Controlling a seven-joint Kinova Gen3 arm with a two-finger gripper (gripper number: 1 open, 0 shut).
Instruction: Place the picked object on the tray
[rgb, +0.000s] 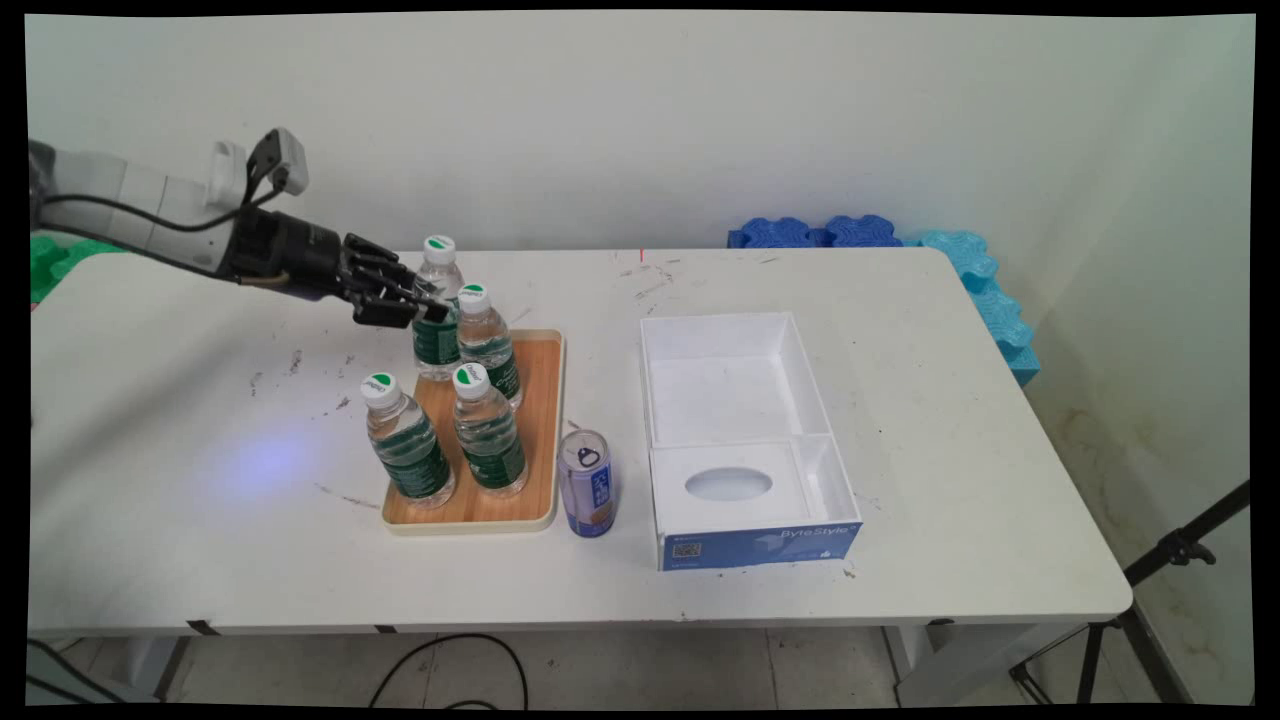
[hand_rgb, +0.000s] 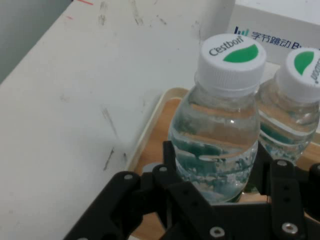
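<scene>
The end effector grips the rear-left water bottle on the wooden tray — three more bottles stand alongside.

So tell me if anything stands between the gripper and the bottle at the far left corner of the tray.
Nothing visible does. The gripper already has its fingers on either side of that bottle; the neighbouring bottle stands beside it on the tray, not in between.

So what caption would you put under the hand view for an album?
The tool closed around a water bottle standing on the wooden tray, a second bottle just behind.
</scene>
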